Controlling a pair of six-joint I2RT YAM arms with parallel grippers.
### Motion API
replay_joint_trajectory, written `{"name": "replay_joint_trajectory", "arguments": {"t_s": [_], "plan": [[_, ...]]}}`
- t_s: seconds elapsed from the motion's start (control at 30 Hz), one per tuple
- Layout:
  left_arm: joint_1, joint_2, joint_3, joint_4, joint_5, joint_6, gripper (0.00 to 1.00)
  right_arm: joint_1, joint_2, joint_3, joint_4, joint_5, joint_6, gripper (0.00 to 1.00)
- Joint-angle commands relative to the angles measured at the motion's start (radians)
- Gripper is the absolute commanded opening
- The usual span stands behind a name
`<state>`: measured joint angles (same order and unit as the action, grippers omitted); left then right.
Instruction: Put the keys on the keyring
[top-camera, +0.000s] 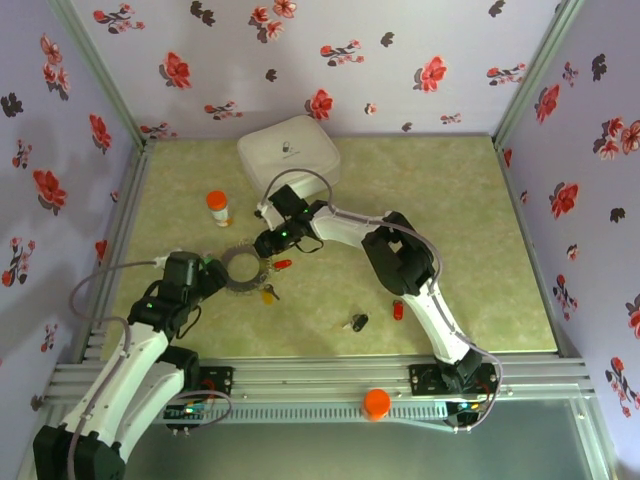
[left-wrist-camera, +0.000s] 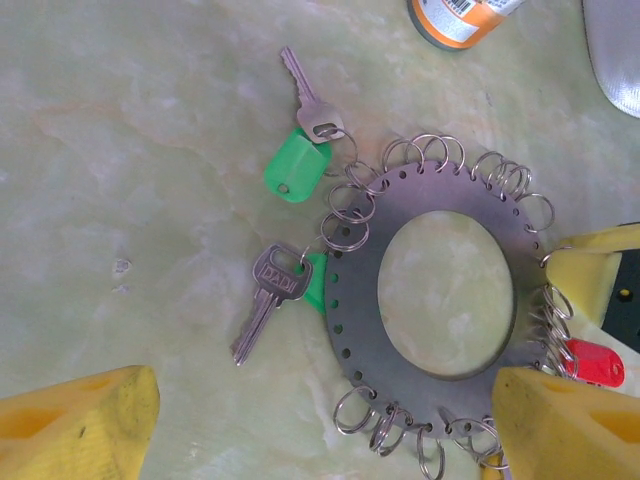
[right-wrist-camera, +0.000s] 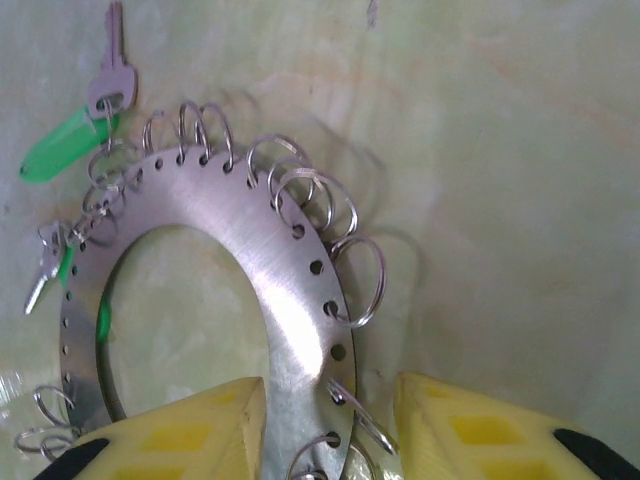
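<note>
- The keyring (left-wrist-camera: 450, 190), a flat grey disc edged with split rings, lay on the table (top-camera: 450, 200) between the arms.
- Two green-tagged keys (left-wrist-camera: 297, 165) hung on it.
- The left gripper (left-wrist-camera: 320, 400) gaped wide over it.
- The right gripper (right-wrist-camera: 325, 400) straddled its band; grip unclear.
- A pill bottle (top-camera: 218, 208) and white case (top-camera: 288, 150) stood behind.

Nothing reads clearly: the silver metal key (left-wrist-camera: 272, 290) carries stamped letters, the orange pill bottle (left-wrist-camera: 455, 15) a printed label, both too blurred.
</note>
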<state>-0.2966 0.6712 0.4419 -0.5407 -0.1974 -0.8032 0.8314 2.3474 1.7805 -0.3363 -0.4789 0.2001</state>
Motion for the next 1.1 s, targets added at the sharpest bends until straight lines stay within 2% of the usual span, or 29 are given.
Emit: {"name": "replay_joint_trajectory", "arguments": {"t_s": [0.0, 0.23, 0.33, 0.5, 0.73, 0.93, 1.07], "plan": [[-0.004, -0.015, -0.003, -0.028, 0.010, -0.014, 0.86, 0.008, -0.001, 0.017, -0.038, -0.012, -0.029, 0.30], [-0.005, -0.018, 0.006, -0.028, 0.013, -0.014, 0.86, 0.011, -0.088, -0.064, -0.018, 0.034, -0.056, 0.06], [-0.005, -0.018, 0.009, -0.025, 0.015, -0.014, 0.86, 0.011, -0.142, -0.119, -0.009, 0.058, -0.069, 0.00], [-0.005, -0.021, 0.012, 0.034, 0.063, 0.023, 0.86, 0.009, -0.258, -0.238, 0.011, 0.097, -0.090, 0.00], [-0.005, -0.019, 0.034, 0.198, 0.201, 0.179, 0.87, 0.010, -0.470, -0.431, 0.051, 0.172, -0.129, 0.00], [-0.007, 0.012, 0.059, 0.386, 0.379, 0.258, 0.79, 0.007, -0.668, -0.539, 0.097, 0.197, -0.198, 0.00], [-0.015, 0.066, 0.096, 0.461, 0.481, 0.363, 0.72, 0.007, -0.766, -0.579, 0.110, 0.172, -0.279, 0.00]]}}
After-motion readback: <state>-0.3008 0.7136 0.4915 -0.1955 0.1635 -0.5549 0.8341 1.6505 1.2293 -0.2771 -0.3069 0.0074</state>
